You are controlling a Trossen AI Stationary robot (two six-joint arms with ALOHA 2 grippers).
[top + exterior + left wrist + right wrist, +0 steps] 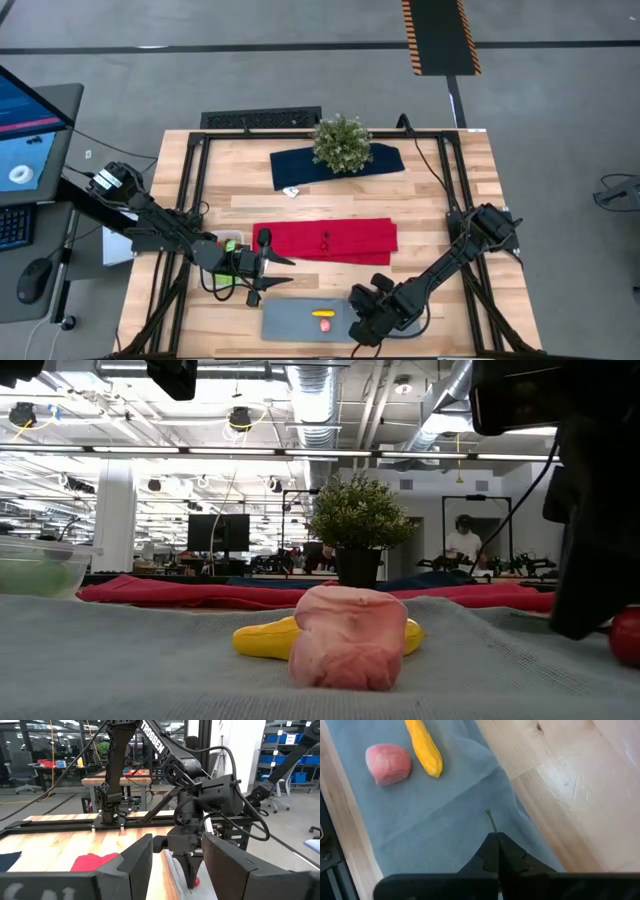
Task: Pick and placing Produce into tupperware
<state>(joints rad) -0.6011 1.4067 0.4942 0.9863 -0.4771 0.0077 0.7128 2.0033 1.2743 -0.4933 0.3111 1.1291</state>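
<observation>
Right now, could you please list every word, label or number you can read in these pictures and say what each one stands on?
"TROSSEN": white letters on the right arm, in the left wrist view.
The monitor beside the table shows graphics, too small to read.
Nothing else is legible.

From overhead we look straight down on the whole counter [330, 215], both arms and the floor around it. Our low camera sits on the grey mat [150, 660] at counter height, very near the pink piece [350, 637] and yellow piece [265, 639], facing level toward the plant [358, 520] and the room. Our left wrist camera looks across the counter at the other arm. Our right wrist camera looks steeply down, close over the mat, sharing both pieces with the low view.
</observation>
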